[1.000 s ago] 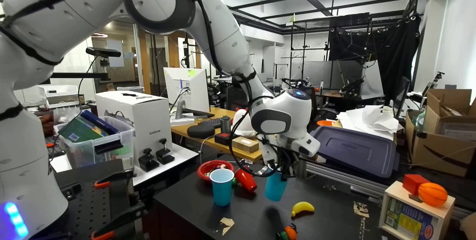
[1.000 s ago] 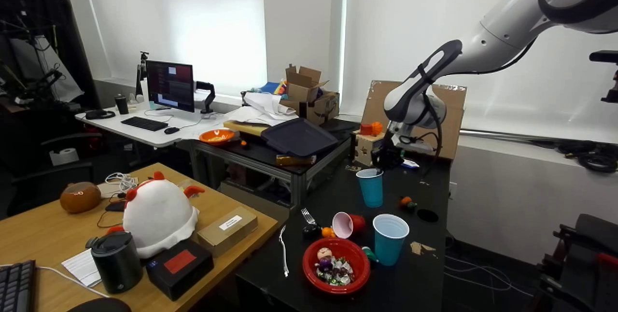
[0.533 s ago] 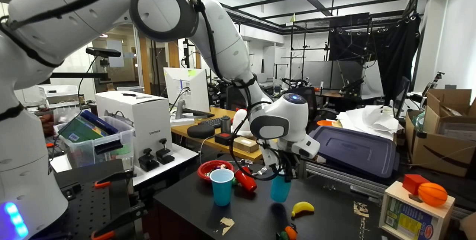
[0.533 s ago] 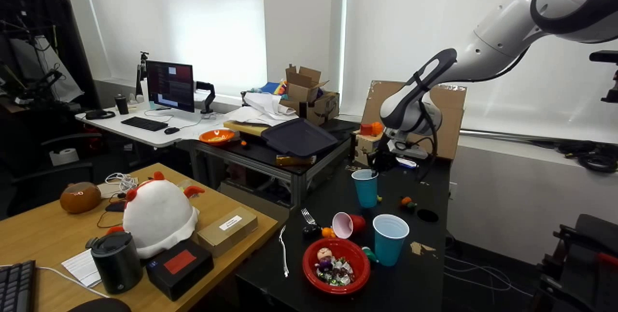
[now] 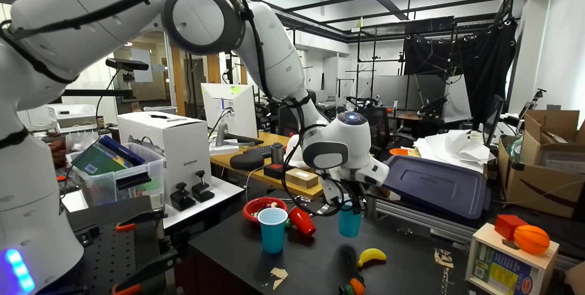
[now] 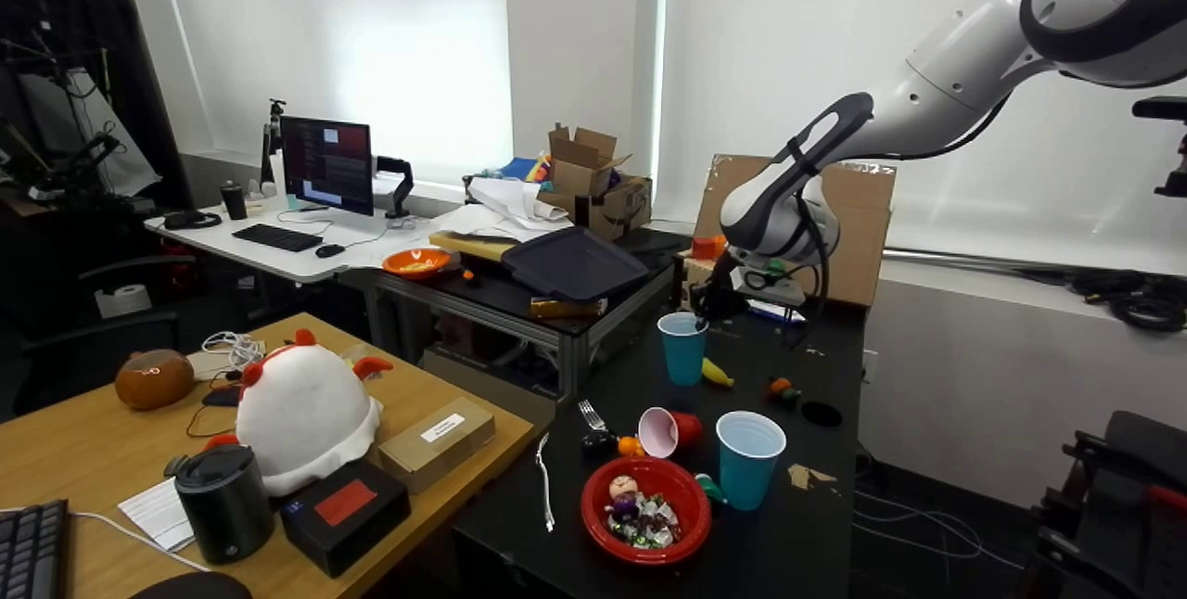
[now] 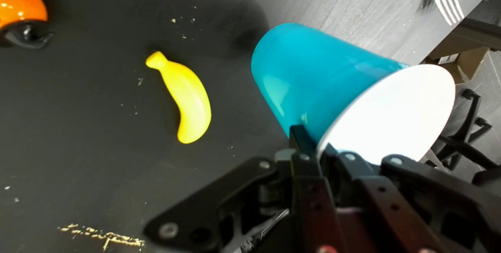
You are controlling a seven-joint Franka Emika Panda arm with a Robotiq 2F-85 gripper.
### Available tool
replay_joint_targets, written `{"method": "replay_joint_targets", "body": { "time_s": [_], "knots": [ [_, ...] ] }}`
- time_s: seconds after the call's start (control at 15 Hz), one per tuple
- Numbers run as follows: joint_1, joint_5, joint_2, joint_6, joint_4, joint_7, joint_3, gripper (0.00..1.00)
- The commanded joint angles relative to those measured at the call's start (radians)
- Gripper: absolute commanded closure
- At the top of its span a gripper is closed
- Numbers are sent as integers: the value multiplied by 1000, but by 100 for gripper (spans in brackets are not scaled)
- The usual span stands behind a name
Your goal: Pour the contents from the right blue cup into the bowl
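My gripper [image 7: 316, 143] is shut on the rim of the right blue cup [image 7: 309, 73], one finger inside and one outside. In both exterior views the cup [image 5: 349, 224] [image 6: 684, 358] hangs nearly upright above the black table, below the gripper [image 5: 354, 203] [image 6: 712, 310]. Its shadow lies on the table apart from it. The cup's inside shows as bright white in the wrist view; its contents cannot be made out. The red bowl [image 6: 642, 554] stands some way off on the table with small clear and coloured pieces in it; it also shows in an exterior view [image 5: 248, 214].
The other blue cup [image 5: 273, 231] stands upright beside the bowl. A red cup [image 5: 301, 222] lies on its side between bowl and held cup. A yellow banana [image 7: 188, 96], an orange toy [image 5: 357, 285] and a fork [image 6: 591, 414] lie on the table. A wooden box [image 5: 512, 258] stands further off.
The held cup has swung from slightly tilted to nearly upright. In the last half second it has shifted and risen a little, and the banana shows beside it.
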Motion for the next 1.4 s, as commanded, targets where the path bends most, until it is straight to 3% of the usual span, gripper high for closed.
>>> {"method": "replay_joint_targets", "body": {
  "time_s": [0.0, 0.67, 0.8, 1.33],
  "knots": [
    [-28, 0, 12, 43, -14, -30, 41, 99],
    [-61, -3, 34, 65, -11, -24, 77, 99],
    [-58, -6, 33, 63, -12, -23, 73, 70],
    [-56, -10, 26, 68, -20, -19, 66, 10]
  ]
}}
